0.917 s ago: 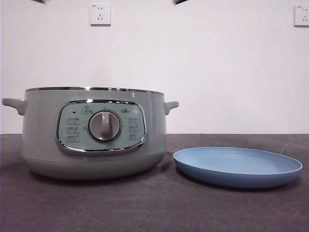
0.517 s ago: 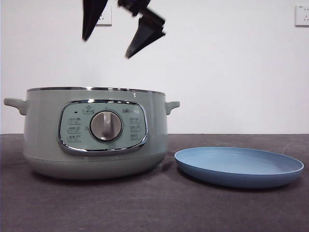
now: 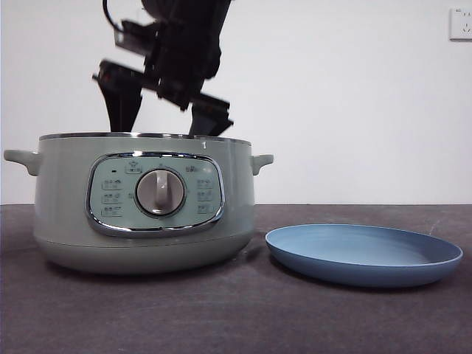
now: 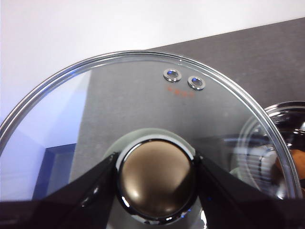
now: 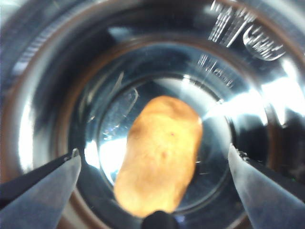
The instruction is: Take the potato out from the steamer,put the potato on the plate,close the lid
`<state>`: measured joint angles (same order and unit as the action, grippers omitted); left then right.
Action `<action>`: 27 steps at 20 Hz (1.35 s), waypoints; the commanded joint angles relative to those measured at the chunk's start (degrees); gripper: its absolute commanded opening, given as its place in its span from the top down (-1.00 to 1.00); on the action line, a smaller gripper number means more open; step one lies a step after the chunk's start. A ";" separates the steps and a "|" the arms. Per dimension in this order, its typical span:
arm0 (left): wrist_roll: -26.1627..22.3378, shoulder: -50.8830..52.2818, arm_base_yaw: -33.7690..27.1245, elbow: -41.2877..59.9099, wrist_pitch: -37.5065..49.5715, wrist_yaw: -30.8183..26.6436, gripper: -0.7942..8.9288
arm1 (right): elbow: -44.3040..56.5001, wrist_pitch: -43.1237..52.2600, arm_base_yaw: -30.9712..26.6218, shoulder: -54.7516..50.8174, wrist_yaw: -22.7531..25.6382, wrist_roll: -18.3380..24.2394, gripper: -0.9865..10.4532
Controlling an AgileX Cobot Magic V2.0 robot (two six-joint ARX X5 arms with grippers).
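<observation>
- Front view: I see a white wall behind a dark bench (image 3: 236, 317). The steamer (image 3: 144, 203) stands open beside the empty plate (image 3: 363, 254); the right hand (image 3: 164, 118) reaches down at its rim. The potato is hidden here.
- Left wrist view: my left hand (image 4: 155, 179) is clamped on the knob of the lid (image 4: 143, 119), held off the pot.
- Right wrist view: the jaws are spread wide, empty, with the potato (image 5: 159, 155) lying on the steamer's shiny floor between them.
</observation>
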<state>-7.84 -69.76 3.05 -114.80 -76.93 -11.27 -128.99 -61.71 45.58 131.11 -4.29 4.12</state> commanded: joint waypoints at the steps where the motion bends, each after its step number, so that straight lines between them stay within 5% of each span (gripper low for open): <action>1: 0.35 0.55 0.00 -0.74 -3.28 -0.17 0.85 | 0.02 0.20 0.17 2.82 0.17 0.24 -0.23; 6: 0.35 0.55 0.00 -0.74 -3.28 -0.15 0.85 | 0.02 0.13 0.17 3.30 -0.04 1.40 0.77; 7: 0.35 0.55 0.00 -0.74 -3.28 -0.15 0.85 | 0.02 -0.17 0.22 3.30 -0.20 1.97 0.84; 14: 0.33 -1.62 0.00 -0.74 -2.73 7.58 0.85 | -11.87 -11.02 -0.70 -3.61 1.81 1.88 0.85; 19: -0.15 -8.63 0.02 -0.74 3.34 27.17 0.85 | -13.03 -17.18 -4.50 -18.75 13.38 -0.68 0.85; 22: -0.48 -11.34 1.18 -0.74 6.93 35.82 0.85 | -13.03 -17.31 -8.85 -23.47 13.88 -3.72 0.85; 27: -1.40 -13.97 3.87 -0.74 9.05 37.29 0.85 | -10.73 -17.59 -17.66 -24.30 12.41 -6.27 0.85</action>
<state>-8.54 -84.23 6.76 -114.80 -70.50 25.08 -140.38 -78.08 28.03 106.00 7.97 -0.93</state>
